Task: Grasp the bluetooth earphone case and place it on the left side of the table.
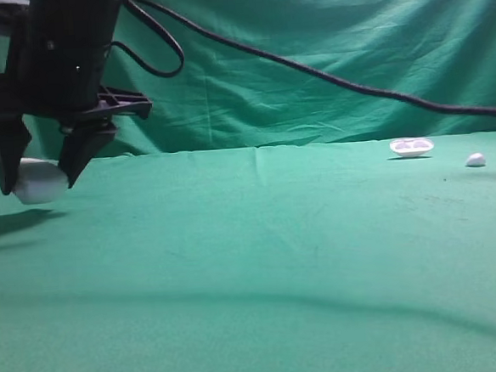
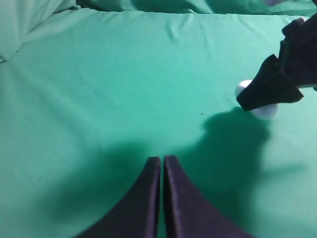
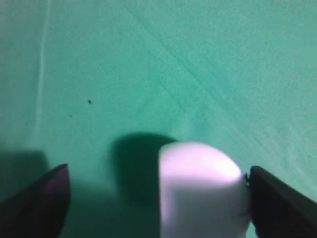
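The white rounded bluetooth earphone case [image 1: 37,182] is at the far left of the green table [image 1: 261,253], low against the cloth. My right gripper [image 1: 39,185] has reached across and straddles it. In the right wrist view the case [image 3: 200,191] touches the right finger [image 3: 277,203], while the left finger [image 3: 39,203] stands well apart from it, so the jaws are open. The left wrist view shows the case [image 2: 265,110] partly hidden behind the right gripper [image 2: 270,94]. My left gripper [image 2: 162,161] is shut and empty above bare cloth.
A flat white dish-like piece [image 1: 411,146] and a tiny white lump [image 1: 475,160] lie at the far right back. A black cable [image 1: 326,78] hangs across the green backdrop. The gripper's shadow [image 1: 12,224] falls on the cloth at the left.
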